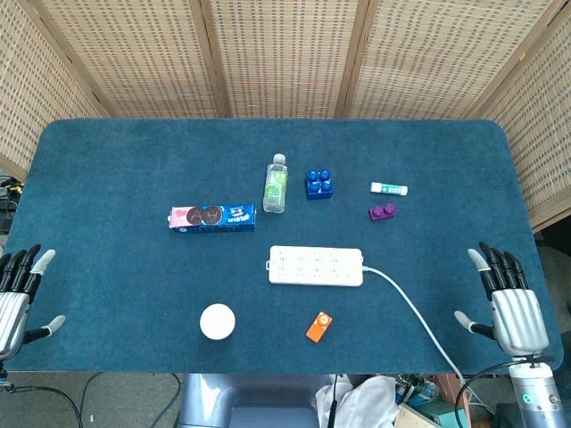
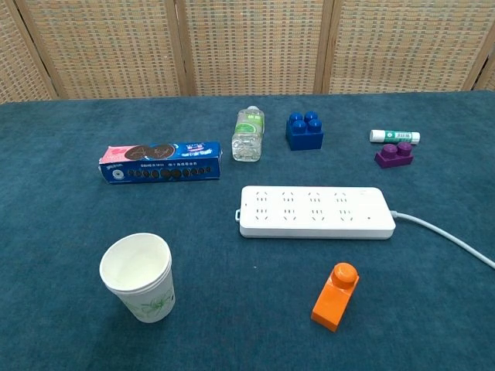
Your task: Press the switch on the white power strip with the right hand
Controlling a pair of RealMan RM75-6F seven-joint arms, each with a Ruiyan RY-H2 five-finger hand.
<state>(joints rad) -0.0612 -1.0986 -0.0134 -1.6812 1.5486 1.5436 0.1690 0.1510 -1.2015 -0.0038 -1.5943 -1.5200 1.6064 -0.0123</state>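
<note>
The white power strip (image 1: 316, 266) (image 2: 315, 211) lies flat near the table's middle, its white cable (image 1: 410, 312) (image 2: 451, 239) trailing off to the right. My right hand (image 1: 509, 300) is open at the table's front right edge, fingers spread, well away from the strip and touching nothing. At the front left edge my left hand (image 1: 18, 294) is open too. Neither hand shows in the chest view.
Behind the strip lie a cookie box (image 1: 212, 217), a small bottle (image 1: 277, 184), a blue block (image 1: 318, 184), a purple block (image 1: 382, 211) and a white tube (image 1: 389, 188). A paper cup (image 1: 217, 321) and an orange block (image 1: 318, 326) stand in front of it.
</note>
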